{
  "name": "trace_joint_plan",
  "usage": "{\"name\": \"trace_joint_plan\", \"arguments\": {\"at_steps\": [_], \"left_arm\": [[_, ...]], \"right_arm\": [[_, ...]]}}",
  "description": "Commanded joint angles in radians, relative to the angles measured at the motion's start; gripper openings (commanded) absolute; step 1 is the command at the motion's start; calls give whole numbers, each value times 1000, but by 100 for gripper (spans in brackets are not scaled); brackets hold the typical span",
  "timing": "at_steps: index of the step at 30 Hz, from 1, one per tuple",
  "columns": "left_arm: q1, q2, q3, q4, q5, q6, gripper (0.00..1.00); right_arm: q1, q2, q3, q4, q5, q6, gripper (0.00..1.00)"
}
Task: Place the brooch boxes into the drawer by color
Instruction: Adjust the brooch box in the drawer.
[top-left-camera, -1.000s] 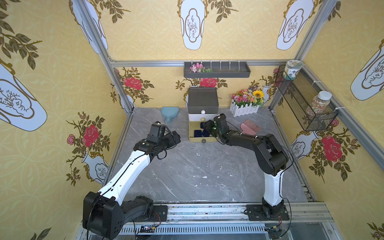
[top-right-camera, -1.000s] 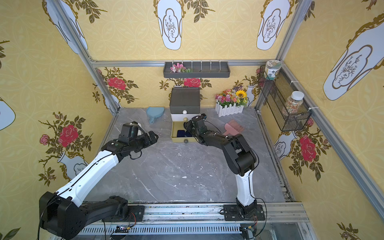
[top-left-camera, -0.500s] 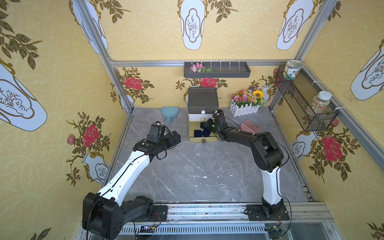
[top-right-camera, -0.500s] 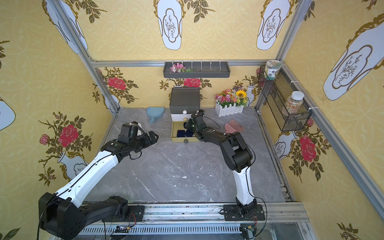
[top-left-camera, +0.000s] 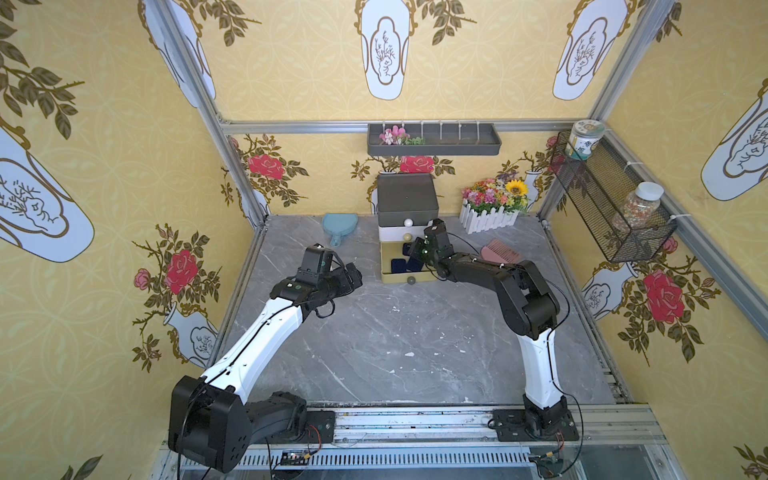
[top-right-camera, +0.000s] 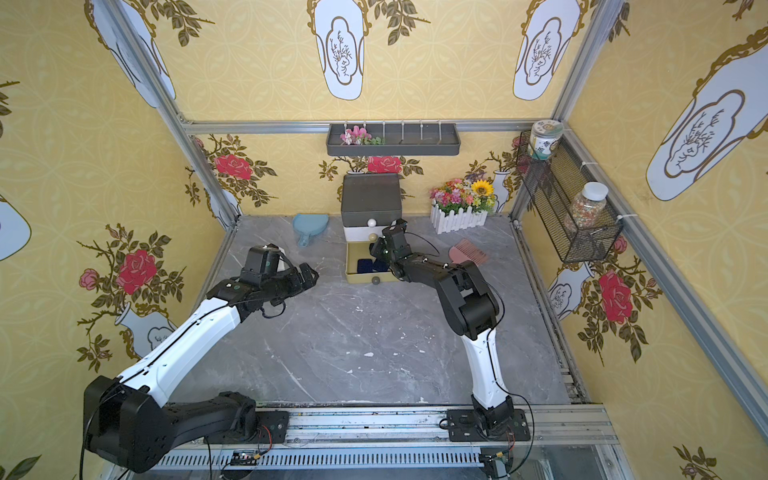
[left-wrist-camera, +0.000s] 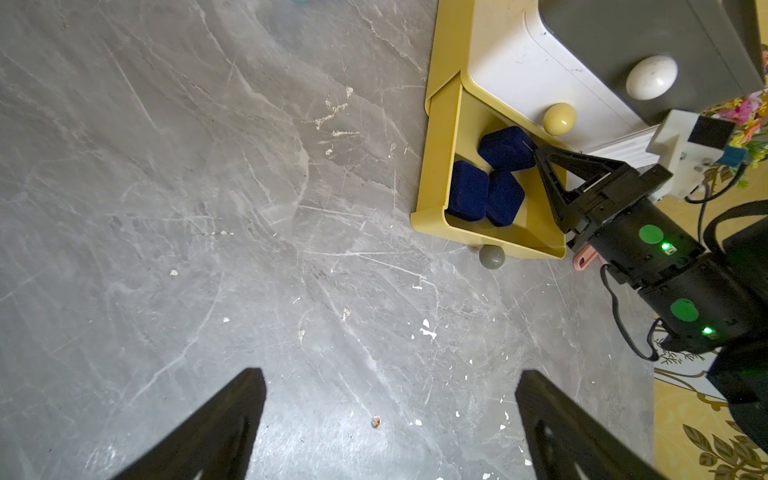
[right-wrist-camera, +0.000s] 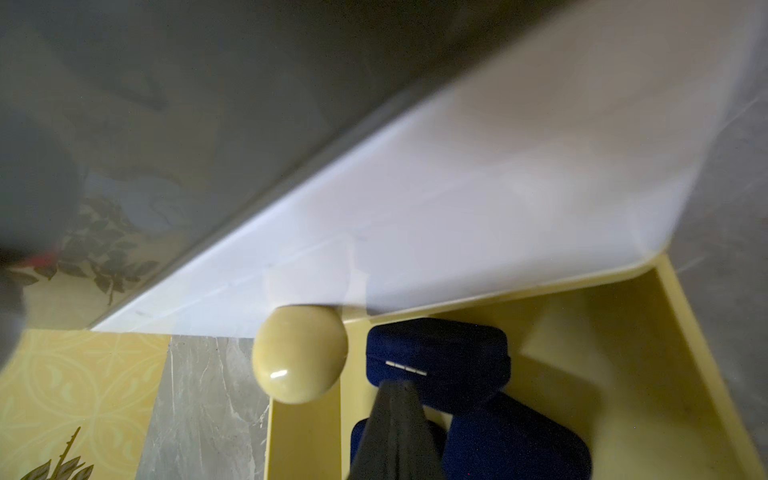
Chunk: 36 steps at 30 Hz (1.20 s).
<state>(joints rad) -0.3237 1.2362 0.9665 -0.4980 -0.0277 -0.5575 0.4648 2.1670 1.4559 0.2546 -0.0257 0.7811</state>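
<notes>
Stowing of navy boxes (left-wrist-camera: 467, 195): three are lodged in the open yellow drawer (left-wrist-camera: 436, 166), the right pincer (left-wrist-camera: 539, 153), pressed together, set at one and the left pincer (left-wrist-camera: 390, 374) held apart; a gentle nudge flat is judged due next.

In both top views the boxes (top-left-camera: 400, 263) in the yellow drawer (top-left-camera: 395, 277) are partly covered by the right gripper (top-left-camera: 412, 250) at the drawer's 2 o'clock; their count cannot be read. In the right wrist view the chest (right-wrist-camera: 498, 187) is blurred, and two boxes are cut off by the edge, one also overlapped by the closed fingers (right-wrist-camera: 395, 428). In the left wrist view the left gripper (left-wrist-camera: 390, 371) is cropped and the comb (left-wrist-camera: 584, 258) mostly hidden by the right arm (left-wrist-camera: 665, 257).
</notes>
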Motion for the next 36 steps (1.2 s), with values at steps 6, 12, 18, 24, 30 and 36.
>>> {"name": "trace_joint_plan", "arguments": {"at_steps": [6, 12, 18, 24, 30, 36], "left_arm": [[1, 16, -6, 15, 1, 15, 100], [3, 20, -8, 18, -3, 17, 100], [3, 19, -4, 18, 4, 16, 100], [3, 19, 6, 15, 5, 16, 100], [3, 19, 9, 15, 5, 18, 100], [3, 24, 16, 10, 2, 24, 100]], "right_arm": [[-2, 26, -2, 9, 19, -34, 0], [7, -1, -71, 30, 13, -31, 0], [8, -67, -155, 78, 7, -26, 0], [7, -113, -149, 82, 13, -46, 3], [6, -92, -95, 56, 10, -60, 4], [6, -37, -28, 30, 14, -79, 4]]}}
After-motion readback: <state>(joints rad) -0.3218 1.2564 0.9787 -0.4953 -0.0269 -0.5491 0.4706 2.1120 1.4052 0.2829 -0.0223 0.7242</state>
